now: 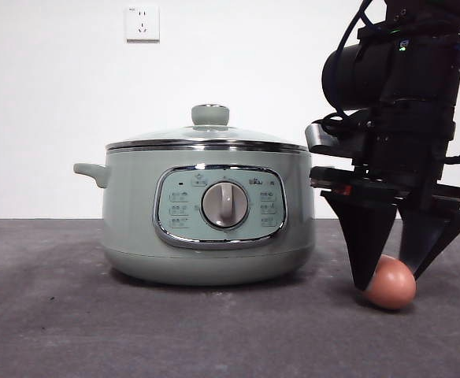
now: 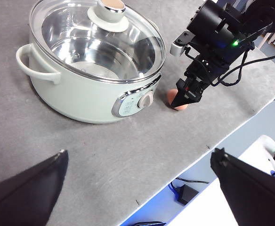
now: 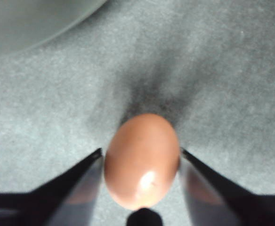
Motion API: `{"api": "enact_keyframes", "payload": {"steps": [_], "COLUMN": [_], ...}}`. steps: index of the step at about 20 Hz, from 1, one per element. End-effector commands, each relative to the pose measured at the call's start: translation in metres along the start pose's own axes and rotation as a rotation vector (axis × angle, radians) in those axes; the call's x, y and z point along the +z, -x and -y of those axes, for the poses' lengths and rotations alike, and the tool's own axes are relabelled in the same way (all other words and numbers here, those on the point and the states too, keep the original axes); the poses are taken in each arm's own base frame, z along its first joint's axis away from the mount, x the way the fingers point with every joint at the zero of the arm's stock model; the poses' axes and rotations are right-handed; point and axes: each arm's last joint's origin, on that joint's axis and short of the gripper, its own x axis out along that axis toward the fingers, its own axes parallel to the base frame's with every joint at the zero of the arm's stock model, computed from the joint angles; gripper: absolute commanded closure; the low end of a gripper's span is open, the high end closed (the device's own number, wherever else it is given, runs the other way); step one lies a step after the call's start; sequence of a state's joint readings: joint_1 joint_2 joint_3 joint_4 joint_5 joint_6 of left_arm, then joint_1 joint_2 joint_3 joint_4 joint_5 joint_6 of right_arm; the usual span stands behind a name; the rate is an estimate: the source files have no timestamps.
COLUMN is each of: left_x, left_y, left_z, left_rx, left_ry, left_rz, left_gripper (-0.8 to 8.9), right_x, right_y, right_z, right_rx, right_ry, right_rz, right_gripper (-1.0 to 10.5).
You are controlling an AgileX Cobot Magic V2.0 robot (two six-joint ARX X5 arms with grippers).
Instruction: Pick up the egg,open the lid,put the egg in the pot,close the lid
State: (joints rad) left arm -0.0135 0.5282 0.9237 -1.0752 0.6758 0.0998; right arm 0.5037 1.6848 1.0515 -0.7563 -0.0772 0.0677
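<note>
- Front view: right claw (image 1: 393, 277) down at the desk (image 1: 72, 315), its two jaws straddling the egg (image 1: 391, 283), which lay on the desk just beside the pot (image 1: 206, 213). Lid (image 1: 206, 135) on the pot, knob up. Judged as the pick-up step, with lid and pot untouched.
- Left wrist view: left claw (image 2: 137, 181) held high and well apart from the work, jaws wide apart and empty. Egg (image 2: 177, 100) seen on the desk near the pot's (image 2: 81, 89) dial corner, with the right claw (image 2: 187, 98) over it. Nothing visible inside the pot through the glass lid (image 2: 97, 40).
- Right wrist view: egg (image 3: 141, 160) sitting between the jaws of the right claw (image 3: 141, 162), each jaw at or very close to a flank; firm clamping not confirmable, so taken as apart and about to close.
- Best done, in judgement: closed slowly and evenly across the egg's widest part, since a smooth oval could squirt out or crack under a hard squeeze; lifted straight up only once both jaws bore on it; kept clear of the pot's wall on the rise; left claw free to take the lid's knob (image 2: 108, 10).
</note>
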Motion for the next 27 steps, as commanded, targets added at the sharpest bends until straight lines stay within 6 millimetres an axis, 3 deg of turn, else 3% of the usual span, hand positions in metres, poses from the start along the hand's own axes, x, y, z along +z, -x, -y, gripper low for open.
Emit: {"api": "enact_keyframes", "payload": {"steps": [1, 6, 11, 14, 16, 20, 27], "left_x": [0.001, 0.009, 0.032, 0.057, 0.078, 0.113, 0.148], "left_y": [0.000, -0.005, -0.027, -0.049, -0.070, -0.122, -0.222], "left_z": [0.000, -0.006, -0.019, -0.025, -0.025, -0.019, -0.016], "left_rx": [0.013, 0.049, 0.012, -0.001, 0.017, 0.016, 0.055], "left_ry": [-0.008, -0.019, -0.037, -0.071, -0.113, -0.184, -0.249], "left_rz": [0.009, 0.022, 0.046, 0.050, 0.046, 0.034, -0.023], "left_gripper": [1.40, 1.40, 1.41, 1.46, 1.46, 1.46, 1.46], "right_x": [0.000, -0.008, -0.031, -0.056, -0.075, -0.104, -0.124], "right_y": [-0.004, 0.011, 0.080, 0.127, 0.152, 0.183, 0.200], "right_z": [0.000, 0.000, -0.004, -0.006, -0.007, -0.007, -0.007], "right_rx": [0.001, -0.009, 0.000, 0.012, 0.018, 0.029, 0.044], "right_ry": [-0.004, 0.012, 0.029, 0.042, 0.048, 0.056, 0.039], "right_rz": [-0.011, -0.020, 0.170, 0.352, 0.457, 0.610, 0.703], "right_gripper": [9.6, 9.6, 9.6, 9.6, 9.6, 9.6, 9.6]}}
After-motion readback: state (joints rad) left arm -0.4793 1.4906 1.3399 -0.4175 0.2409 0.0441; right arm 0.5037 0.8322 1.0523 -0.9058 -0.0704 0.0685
